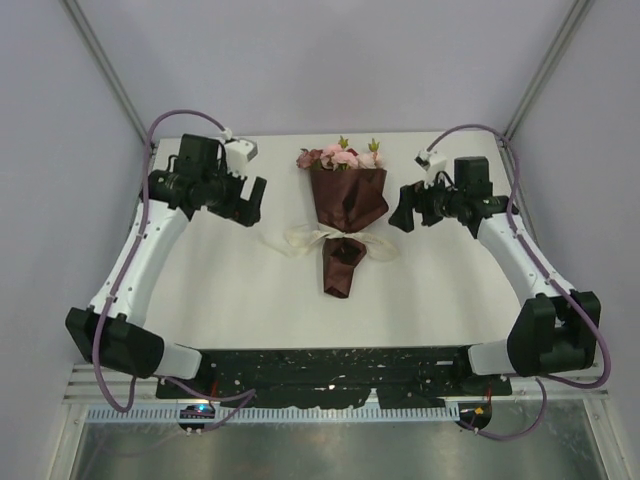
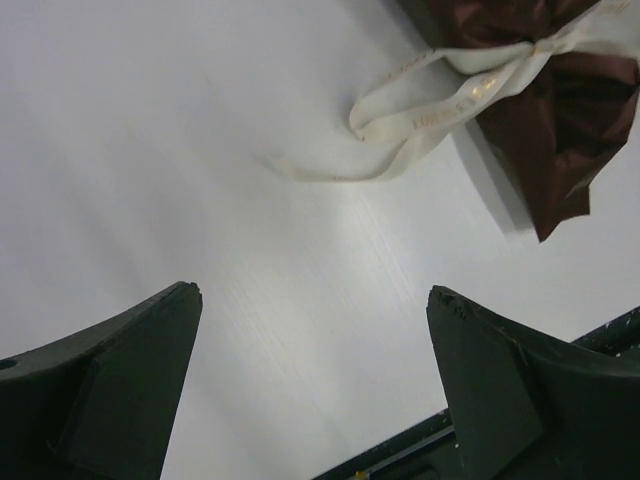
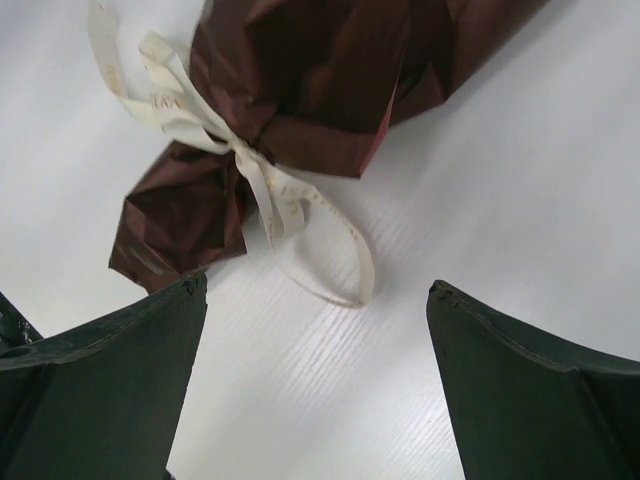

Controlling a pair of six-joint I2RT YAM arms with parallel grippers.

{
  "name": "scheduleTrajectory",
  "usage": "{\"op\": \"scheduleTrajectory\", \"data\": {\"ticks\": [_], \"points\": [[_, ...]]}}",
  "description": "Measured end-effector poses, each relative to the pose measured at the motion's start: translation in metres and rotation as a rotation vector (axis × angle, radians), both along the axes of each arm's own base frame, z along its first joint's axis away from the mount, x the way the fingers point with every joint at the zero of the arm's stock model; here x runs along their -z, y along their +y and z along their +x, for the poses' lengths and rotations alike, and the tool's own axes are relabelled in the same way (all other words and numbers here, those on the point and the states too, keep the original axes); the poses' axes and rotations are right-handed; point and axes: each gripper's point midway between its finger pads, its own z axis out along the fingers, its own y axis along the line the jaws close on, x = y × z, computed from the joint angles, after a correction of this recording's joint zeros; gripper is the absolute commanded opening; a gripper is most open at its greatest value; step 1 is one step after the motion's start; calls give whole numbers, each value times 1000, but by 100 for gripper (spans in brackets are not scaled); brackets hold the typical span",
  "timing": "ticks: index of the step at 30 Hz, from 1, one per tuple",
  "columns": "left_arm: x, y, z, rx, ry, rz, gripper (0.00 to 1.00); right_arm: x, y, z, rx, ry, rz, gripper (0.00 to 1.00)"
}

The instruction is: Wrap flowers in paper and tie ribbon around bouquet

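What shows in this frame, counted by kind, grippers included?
Flower bunch: 1
Maroon paper wrapped round it: 1
Cream ribbon tied on: 1
Open, empty grippers: 2, left gripper and right gripper
Total: 5

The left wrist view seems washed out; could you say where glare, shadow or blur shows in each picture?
Left wrist: the table glares at centre, and the paper casts a soft shadow on it beside the ribbon. Right wrist: ribbon and paper sharp, the end effector fingers dark and soft. Top external: even light, only faint shadows.
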Motion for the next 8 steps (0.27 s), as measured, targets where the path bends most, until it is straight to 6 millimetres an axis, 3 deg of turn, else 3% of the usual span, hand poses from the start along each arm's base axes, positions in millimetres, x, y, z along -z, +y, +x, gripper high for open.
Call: {"op": "scheduleTrajectory", "data": {"ticks": [5, 8], "points": [[57, 24, -44, -39, 128, 93, 100, 70, -8, -31, 39, 162, -33, 95], [79, 31, -60, -44, 192, 126, 100, 78, -13, -42, 59, 172, -49, 95]]}}
